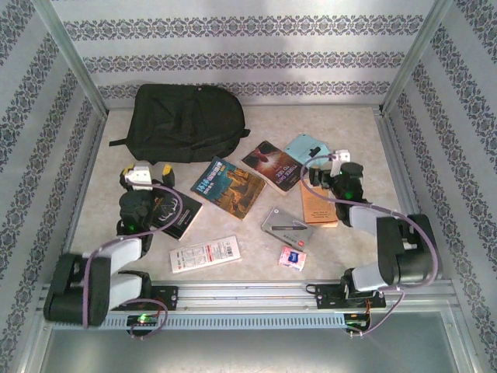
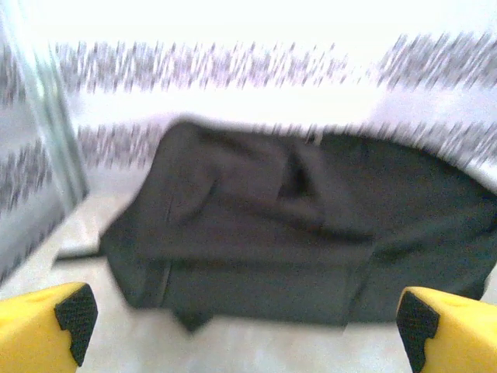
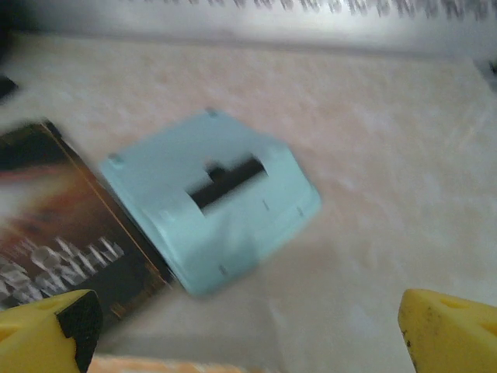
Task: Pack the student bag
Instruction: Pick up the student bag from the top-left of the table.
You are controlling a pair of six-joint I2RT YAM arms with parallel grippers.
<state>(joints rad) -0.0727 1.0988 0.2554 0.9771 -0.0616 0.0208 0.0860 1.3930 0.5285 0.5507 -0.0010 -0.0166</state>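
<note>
The student bag (image 1: 182,120) is a large black backpack lying flat at the back left of the table. In the left wrist view the bag (image 2: 311,233) spreads across the middle, blurred. My left gripper (image 1: 145,166) hovers just in front of the bag, open, its yellow fingers (image 2: 46,330) wide apart with nothing between them. My right gripper (image 1: 332,161) is at the right, also open and empty (image 3: 248,334). A light blue flat case (image 3: 217,202) lies just ahead of it, beside a dark book (image 3: 62,233).
Scattered in front of the bag are a blue-and-orange book (image 1: 227,186), a dark book (image 1: 272,165), a black book (image 1: 177,215) under the left arm, a tan book (image 1: 318,206), a white booklet (image 1: 206,254), a grey case (image 1: 283,225) and a small pink packet (image 1: 292,257).
</note>
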